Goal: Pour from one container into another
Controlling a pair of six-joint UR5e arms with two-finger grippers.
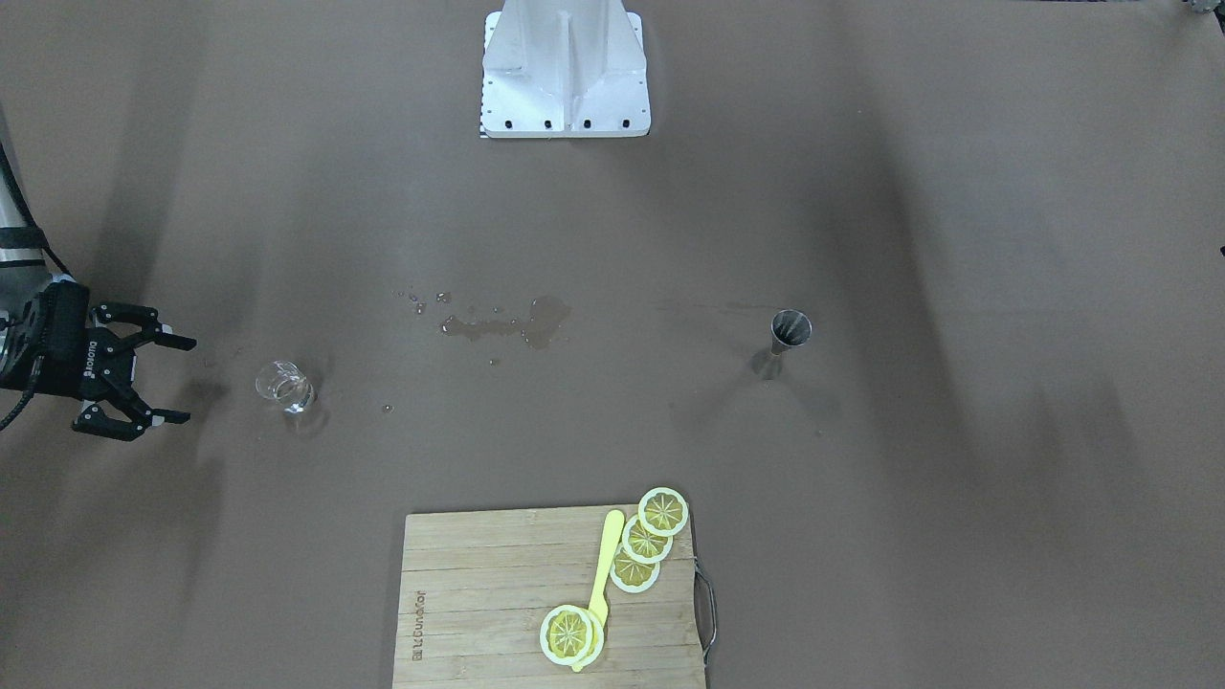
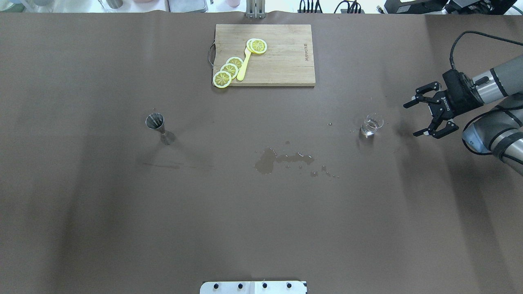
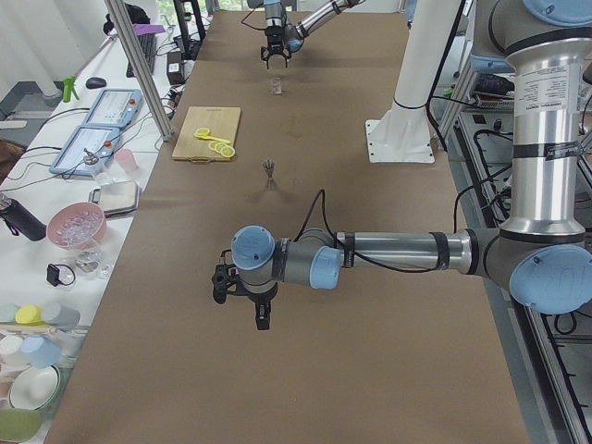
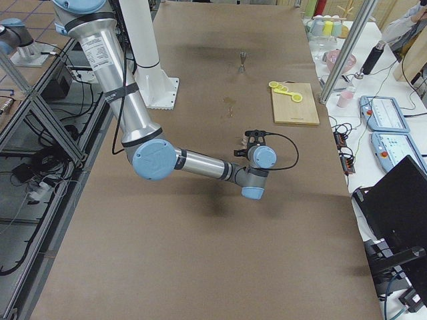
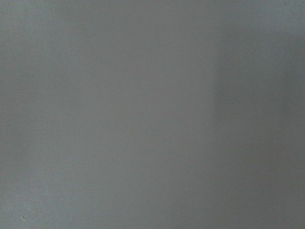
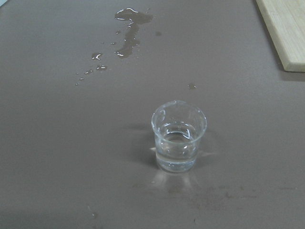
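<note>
Right gripper (image 2: 410, 120) was spread wide, holding nothing.
The glass cup (image 2: 371, 124) stood on the table (image 2: 261, 228) near it, well apart from the jigger (image 2: 156, 122). The left gripper (image 3: 242, 301) was open.

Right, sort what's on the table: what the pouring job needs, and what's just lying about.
For the job: glass cup with some clear liquid; steel jigger; right gripper, open, near the cup.
Lying about: cutting board; lemon slices; yellow utensil; spilled puddle.
</note>
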